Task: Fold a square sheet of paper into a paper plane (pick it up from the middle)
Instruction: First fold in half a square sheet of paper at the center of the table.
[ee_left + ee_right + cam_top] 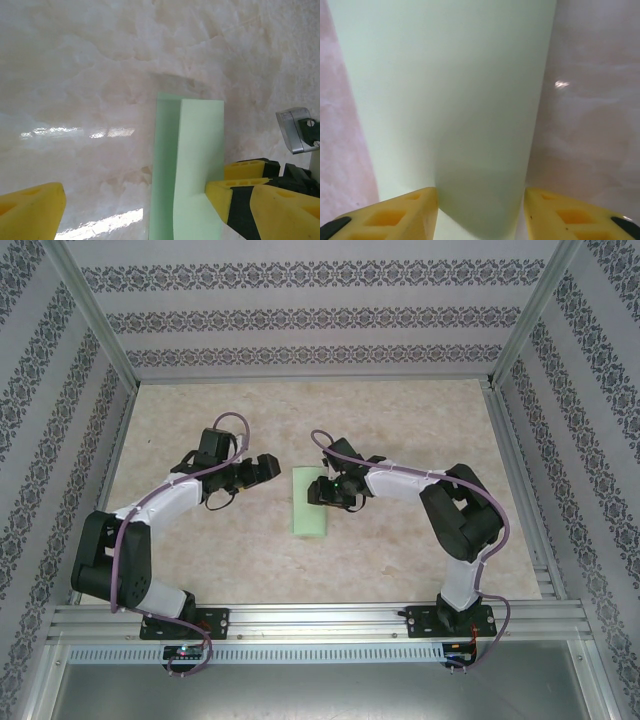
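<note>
I am looking down at my table (200,540). Its top is pale and smooth, with cloudy pink and cream marks like stone. It is shiny, and from the left wrist camera I see bright streaks of light on it. Walls (320,315) stand around the table at the left, the back and the right. They are covered in grey flowery bands and plain white stripes. Silver metal posts (92,315) run up at the corners. A silver metal rail (320,618) lies along the near edge, where both arms are bolted on.

The sheet of paper (309,508) lies near the middle of the table, between the two arms. It is pale green and folded into a shape that is longer than it is wide. From the left wrist camera I see two layers. The lighter one is on top, and a strip of darker green shows along one side.

The left gripper (264,468) is near the paper's far left corner. Its yellow fingers (30,212) are spread wide and hold nothing.

The right gripper (323,490) is over the paper's right edge. Its yellow fingers (405,212) are apart too. Green paper lies below and between them, and nothing is pinched. I cannot tell if the tips press on the paper.
</note>
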Motion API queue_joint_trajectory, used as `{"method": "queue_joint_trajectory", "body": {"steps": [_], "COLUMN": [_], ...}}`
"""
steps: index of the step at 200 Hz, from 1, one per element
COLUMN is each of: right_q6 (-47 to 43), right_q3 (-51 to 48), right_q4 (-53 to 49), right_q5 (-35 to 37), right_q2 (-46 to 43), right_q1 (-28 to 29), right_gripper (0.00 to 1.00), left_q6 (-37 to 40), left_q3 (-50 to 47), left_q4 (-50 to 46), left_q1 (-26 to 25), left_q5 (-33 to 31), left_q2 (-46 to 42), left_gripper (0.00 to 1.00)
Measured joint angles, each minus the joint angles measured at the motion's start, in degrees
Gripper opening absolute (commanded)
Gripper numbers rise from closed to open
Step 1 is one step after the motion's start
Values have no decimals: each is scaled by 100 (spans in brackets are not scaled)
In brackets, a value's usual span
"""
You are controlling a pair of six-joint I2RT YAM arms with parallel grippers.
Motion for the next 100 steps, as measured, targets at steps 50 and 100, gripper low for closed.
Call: {"method": "queue_joint_trajectory", "body": {"steps": [50, 100], "right_q6": [-59, -13], "right_q3": [74, 114], "right_q4": [-157, -173], "right_q5": [227, 234], "right_q2": [90, 149], "right_q1": [0, -13], "right_gripper": [53, 54], "left_q6": [-166, -326], "left_q3": [-35, -415], "left_q4": [140, 553], "left_q1": [-321, -516], "left_q5": [52, 710], "left_q2": [173, 481], "left_gripper": [75, 65]}}
